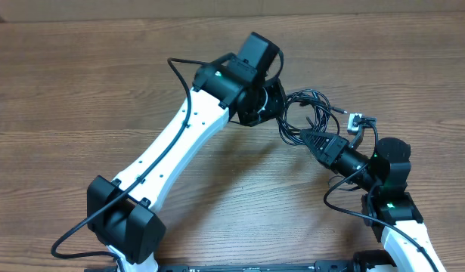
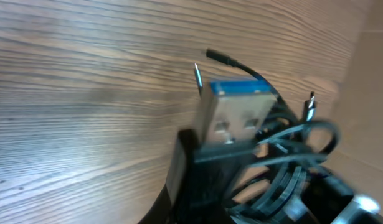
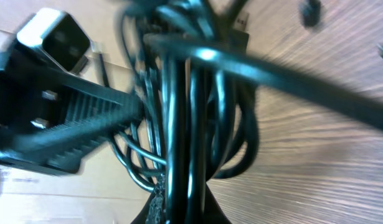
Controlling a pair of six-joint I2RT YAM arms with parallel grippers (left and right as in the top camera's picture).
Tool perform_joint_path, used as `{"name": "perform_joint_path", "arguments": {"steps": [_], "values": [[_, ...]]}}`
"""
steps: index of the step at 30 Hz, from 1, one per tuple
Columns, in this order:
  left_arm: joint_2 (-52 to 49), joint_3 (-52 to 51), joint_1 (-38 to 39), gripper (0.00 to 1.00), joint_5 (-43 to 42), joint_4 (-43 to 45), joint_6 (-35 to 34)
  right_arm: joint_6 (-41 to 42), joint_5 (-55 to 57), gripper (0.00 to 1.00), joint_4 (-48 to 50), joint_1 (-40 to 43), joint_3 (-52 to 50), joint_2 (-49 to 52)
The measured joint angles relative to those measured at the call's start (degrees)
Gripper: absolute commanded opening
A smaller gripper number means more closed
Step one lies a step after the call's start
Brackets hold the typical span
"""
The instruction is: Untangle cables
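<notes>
Wood-grain table (image 1: 81,75) filled the overhead view, with two white and black arms reaching over it toward one spot right of centre. The left arm (image 1: 179,143) stretched diagonally from the near left corner, and the right arm (image 1: 398,227) came up from the near right, so the two met from opposite sides of the cables (image 1: 311,106), probably to draw the tangle apart between them. The cables hung as a knot of thin black loops above the table between the two tools. The left gripper (image 1: 276,102) sat at the knot's left edge; its own camera showed a USB plug (image 2: 235,118), silver with a blue insert, looming directly ahead, but whether the jaws gripped it could not be told. The right gripper (image 1: 308,137) tapered to a narrow point at the knot's lower edge, jaws seemingly closed on several strands that ran straight down through its camera's view. A small silver-tipped plug (image 1: 356,121) hung loose just right of the knot.
</notes>
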State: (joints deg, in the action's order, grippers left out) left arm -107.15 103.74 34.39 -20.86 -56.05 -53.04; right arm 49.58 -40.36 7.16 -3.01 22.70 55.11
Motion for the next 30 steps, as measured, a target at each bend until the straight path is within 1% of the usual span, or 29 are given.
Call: {"name": "perform_joint_path", "arguments": {"steps": [1, 5, 12, 14, 16, 20, 21, 22, 25, 26, 30], "values": [[0.0, 0.0, -1.0, 0.04, -1.6, 1.2, 0.4, -1.1, 0.1, 0.08, -1.5, 0.0, 0.0, 0.0], [0.0, 0.0, -3.7, 0.04, -3.6, 2.8, 1.8, -2.8, -0.1, 0.13, -4.7, -0.1, 0.0, 0.0], [0.0, 0.0, -4.6, 0.04, -4.5, 2.8, 7.8, -3.9, -1.0, 0.13, -8.1, -0.1, 0.0, 0.0], [0.0, 0.0, -4.5, 0.04, -4.7, 2.8, 10.1, -4.2, -1.3, 0.15, -8.7, -0.1, 0.0, 0.0], [0.0, 0.0, -4.5, 0.04, -4.7, 2.7, 11.8, -4.3, -1.4, 0.2, -9.5, -0.1, 0.0, 0.0], [0.0, 0.0, -4.7, 0.04, -4.7, 2.3, 14.3, -4.5, -1.6, 0.37, -12.2, -0.1, 0.0, 0.0], [0.0, 0.0, -4.8, 0.04, -4.7, 1.9, 14.8, -4.5, -1.6, 0.4, -13.0, -0.1, 0.0, 0.0], [0.0, 0.0, -4.8, 0.04, -4.6, 1.5, 15.5, -4.9, -1.7, 0.47, -14.3, -0.1, 0.0, 0.0], [0.0, 0.1, -4.9, 0.04, -4.0, -0.1, 17.0, -4.9, -1.8, 0.56, -15.8, -0.1, 0.0, 0.0], [0.0, 0.1, -4.9, 0.04, -3.3, -1.1, 17.3, -4.9, -1.8, 0.57, -16.8, -0.1, 0.0, 0.0], [0.0, 0.1, -4.9, 0.04, 1.9, -6.8, 18.1, -4.8, -1.9, 0.66, -17.7, -0.1, 0.0, 0.0]]}}
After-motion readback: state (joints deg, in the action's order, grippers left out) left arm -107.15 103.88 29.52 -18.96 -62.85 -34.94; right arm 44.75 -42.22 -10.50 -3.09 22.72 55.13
